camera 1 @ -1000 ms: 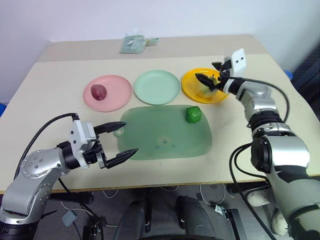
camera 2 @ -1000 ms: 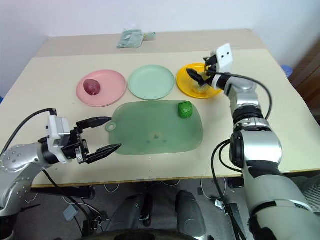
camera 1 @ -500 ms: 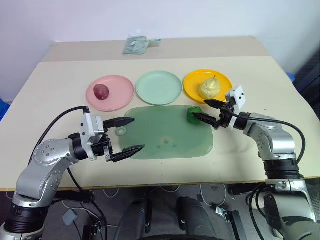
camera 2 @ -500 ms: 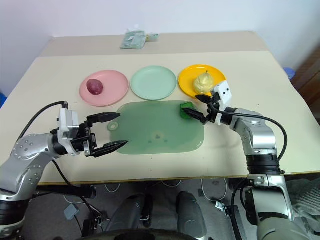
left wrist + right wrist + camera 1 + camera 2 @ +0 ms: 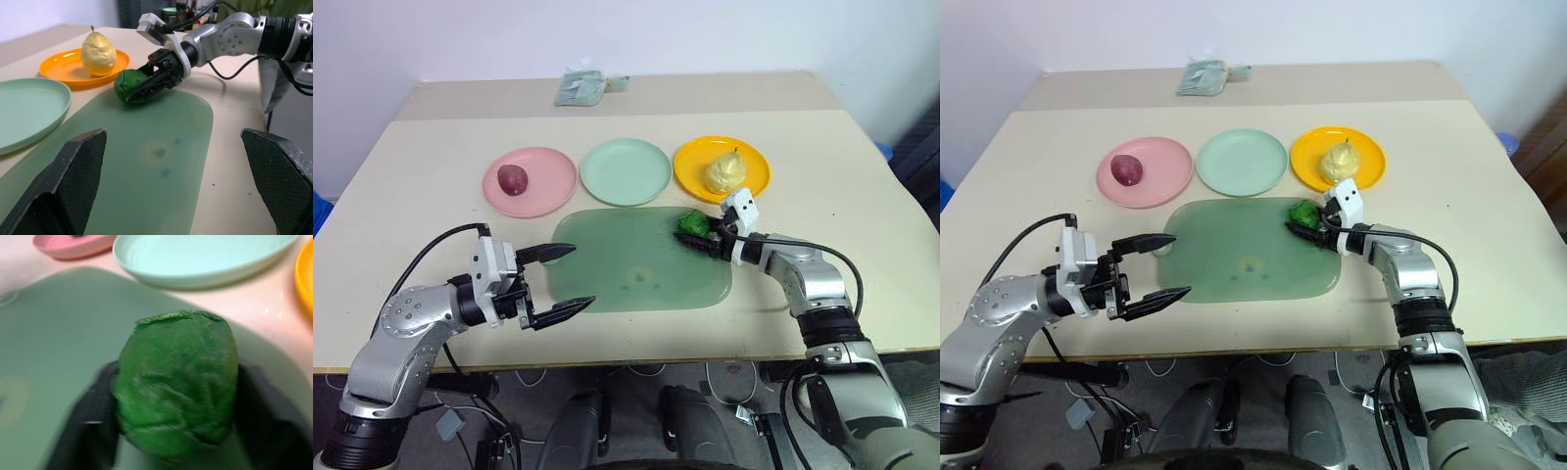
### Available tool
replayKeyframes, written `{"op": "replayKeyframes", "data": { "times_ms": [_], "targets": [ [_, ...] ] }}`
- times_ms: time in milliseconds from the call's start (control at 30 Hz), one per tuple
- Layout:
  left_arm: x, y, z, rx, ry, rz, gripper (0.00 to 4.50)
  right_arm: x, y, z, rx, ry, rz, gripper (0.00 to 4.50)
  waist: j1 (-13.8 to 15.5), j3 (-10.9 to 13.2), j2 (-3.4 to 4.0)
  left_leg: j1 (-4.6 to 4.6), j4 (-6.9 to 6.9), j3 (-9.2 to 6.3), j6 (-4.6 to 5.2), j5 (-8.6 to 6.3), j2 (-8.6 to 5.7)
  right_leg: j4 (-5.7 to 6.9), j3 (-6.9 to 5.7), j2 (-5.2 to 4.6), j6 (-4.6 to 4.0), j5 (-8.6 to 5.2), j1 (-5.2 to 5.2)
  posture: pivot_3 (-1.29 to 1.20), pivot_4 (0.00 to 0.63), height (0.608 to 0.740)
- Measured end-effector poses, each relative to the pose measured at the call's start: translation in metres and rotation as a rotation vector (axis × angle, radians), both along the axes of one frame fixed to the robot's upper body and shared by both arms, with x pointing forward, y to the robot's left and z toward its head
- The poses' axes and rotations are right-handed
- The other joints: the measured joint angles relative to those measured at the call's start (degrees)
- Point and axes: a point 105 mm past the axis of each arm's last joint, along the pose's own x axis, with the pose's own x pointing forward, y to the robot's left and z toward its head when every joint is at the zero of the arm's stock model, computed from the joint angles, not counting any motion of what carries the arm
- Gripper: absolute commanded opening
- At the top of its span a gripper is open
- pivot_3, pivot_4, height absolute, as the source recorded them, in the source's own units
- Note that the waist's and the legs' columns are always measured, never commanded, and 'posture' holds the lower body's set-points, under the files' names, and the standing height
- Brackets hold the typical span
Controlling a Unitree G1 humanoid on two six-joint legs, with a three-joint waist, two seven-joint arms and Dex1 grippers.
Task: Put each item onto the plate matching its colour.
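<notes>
The left gripper [image 5: 558, 279] hovers with black fingers spread wide by the translucent green board [image 5: 626, 279]. A dark reddish-purple piece [image 5: 512, 178] sits on the round pink plastic plate [image 5: 548, 186]; the pale mint plate [image 5: 625, 170] is beside it. The pale yellow ribbed piece [image 5: 725, 173] rests on the orange-yellow plate [image 5: 690, 166]. The right gripper [image 5: 697, 236] pinches the bumpy dark green piece [image 5: 691, 224] on the board's corner.
</notes>
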Motion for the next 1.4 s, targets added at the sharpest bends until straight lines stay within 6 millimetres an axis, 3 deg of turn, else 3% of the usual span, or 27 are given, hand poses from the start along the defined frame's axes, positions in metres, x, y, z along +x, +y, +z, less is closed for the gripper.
{"op": "replayKeyframes", "data": {
  "times_ms": [67,267,567,600,667,733,900,1033,1167,1333,1400],
  "targets": [
    [-0.001,0.0,0.0,-0.001,-0.003,0.011,4.5,0.008,0.011,0.012,0.024,-0.051,0.01,1.93,-0.27,0.0,0.0,0.0,0.0,0.01,0.0,0.0,0.0,0.01,0.01,0.01,0.0,0.0,-0.01,0.0,0.15,0.74],
    [-0.003,-0.002,0.009,-0.003,-0.037,0.043,4.5,0.042,0.065,0.072,0.1,-0.263,0.05,1.93,-0.26,0.0,0.01,0.01,-0.06,-0.01,-0.04,0.02,0.01,0.05,-0.02,0.07,0.03,0.02,-0.04,0.0,0.15,0.74],
    [-0.011,0.003,0.012,0.005,-0.038,0.131,4.5,0.058,0.113,0.063,0.116,-0.239,0.037,1.93,-0.82,0.0,0.0,0.01,-0.16,-0.02,-0.1,0.05,-0.01,0.08,-0.02,0.07,0.02,0.02,-0.11,0.0,0.15,0.74],
    [-0.013,0.004,0.012,0.008,-0.039,0.148,4.5,0.059,0.117,0.062,0.115,-0.235,0.035,2.83,-1.01,0.0,0.0,0.01,-0.16,-0.02,-0.11,0.05,-0.01,0.1,-0.03,0.07,0.02,0.02,-0.11,0.0,0.15,0.74],
    [-0.016,0.007,0.011,0.011,-0.034,0.178,4.5,0.06,0.12,0.061,0.125,-0.224,0.019,3.56,-1.22,0.0,0.0,0.01,-0.17,-0.03,-0.11,0.05,-0.01,0.09,-0.03,0.06,-0.02,0.0,-0.11,0.0,0.15,0.74],
    [-0.019,0.008,0.01,0.011,-0.028,0.206,4.5,0.063,0.118,0.061,0.128,-0.23,-0.01,4.48,-1.35,0.0,0.0,0.01,-0.17,-0.03,-0.11,0.04,-0.01,0.1,-0.03,0.05,-0.04,-0.01,-0.1,0.0,0.15,0.74],
    [-0.021,0.007,0.012,-0.03,-0.027,0.295,4.5,0.066,0.109,0.066,0.137,-0.271,-0.052,4.48,-1.56,0.01,0.01,0.01,-0.16,-0.04,-0.11,0.05,-0.01,0.12,-0.04,0.07,-0.04,-0.01,-0.1,0.0,0.15,0.74],
    [-0.008,0.011,0.012,-0.023,-0.032,0.409,4.5,0.066,0.093,0.075,0.139,-0.308,-0.038,4.48,-1.41,0.01,0.0,0.01,-0.13,-0.04,-0.1,0.05,-0.01,0.11,-0.07,0.1,-0.01,0.0,-0.07,0.0,0.15,0.74],
    [0.015,0.015,0.014,-0.016,-0.084,0.527,4.5,0.056,0.065,0.079,0.119,-0.393,-0.003,4.48,-1.03,0.0,0.0,0.02,-0.11,-0.06,-0.09,0.04,-0.02,0.09,-0.12,0.14,0.15,0.09,-0.01,0.0,0.15,0.74],
    [0.028,0.023,0.001,-0.015,-0.088,0.588,4.5,0.023,0.01,0.048,0.031,-0.369,-0.018,4.48,-0.13,0.0,0.01,0.02,-0.13,-0.04,-0.07,0.03,-0.01,0.09,-0.07,0.09,0.15,0.09,-0.06,0.0,0.15,0.74],
    [0.029,0.025,-0.004,0.003,-0.082,0.589,4.5,0.0,-0.011,0.038,-0.007,-0.34,-0.033,4.48,0.17,0.0,0.0,0.02,-0.13,-0.04,-0.06,0.03,0.0,0.08,-0.04,0.06,0.14,0.08,-0.04,0.0,0.15,0.74]
  ]
}}
